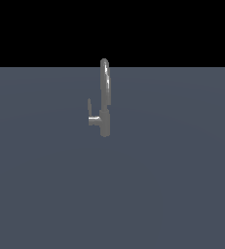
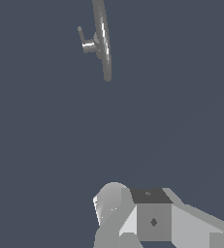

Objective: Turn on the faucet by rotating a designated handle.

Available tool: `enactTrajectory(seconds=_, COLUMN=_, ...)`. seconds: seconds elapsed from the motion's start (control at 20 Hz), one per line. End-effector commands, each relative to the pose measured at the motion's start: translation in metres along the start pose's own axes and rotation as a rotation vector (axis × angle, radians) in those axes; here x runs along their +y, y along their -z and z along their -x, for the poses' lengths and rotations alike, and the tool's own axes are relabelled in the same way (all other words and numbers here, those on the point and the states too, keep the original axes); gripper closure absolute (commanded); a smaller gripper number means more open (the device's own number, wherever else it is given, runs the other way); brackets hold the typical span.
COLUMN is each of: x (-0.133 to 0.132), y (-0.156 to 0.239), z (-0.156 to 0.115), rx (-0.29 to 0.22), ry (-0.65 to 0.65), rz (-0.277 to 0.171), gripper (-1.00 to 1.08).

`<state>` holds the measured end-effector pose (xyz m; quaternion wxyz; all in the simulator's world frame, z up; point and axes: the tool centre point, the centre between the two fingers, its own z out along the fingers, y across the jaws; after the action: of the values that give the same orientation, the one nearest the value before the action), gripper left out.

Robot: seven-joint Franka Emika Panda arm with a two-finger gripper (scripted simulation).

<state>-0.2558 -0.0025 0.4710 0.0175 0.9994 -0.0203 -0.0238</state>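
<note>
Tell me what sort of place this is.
Most likely a bare simulated test scene, not a real kitchen: a lone grey faucet with its small side handle stands on a flat, featureless grey floor under a black background. No sink or counter appears.

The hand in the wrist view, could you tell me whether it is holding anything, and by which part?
Nothing is held. The faucet and its handle stand apart from the hand, with bare floor between them.

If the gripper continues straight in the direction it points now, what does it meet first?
Probably nothing soon: ahead of the gripper lies only bare grey floor. The faucet stands far off, to one side; depth is unclear.
</note>
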Motion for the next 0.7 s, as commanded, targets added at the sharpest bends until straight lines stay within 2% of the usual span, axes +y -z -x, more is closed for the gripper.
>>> enactTrajectory(seconds=0.0, x=-0.001, y=0.002, z=0.000, rx=0.008, ry=-0.008, rz=0.001, gripper=1.08)
enactTrajectory(seconds=0.3, x=-0.006, y=0.018, z=-0.002, rx=0.060, ry=-0.066, rz=0.012, gripper=1.08)
enactTrajectory(seconds=0.65, x=-0.020, y=0.052, z=-0.006, rx=0.176, ry=-0.194, rz=0.037, gripper=1.08)
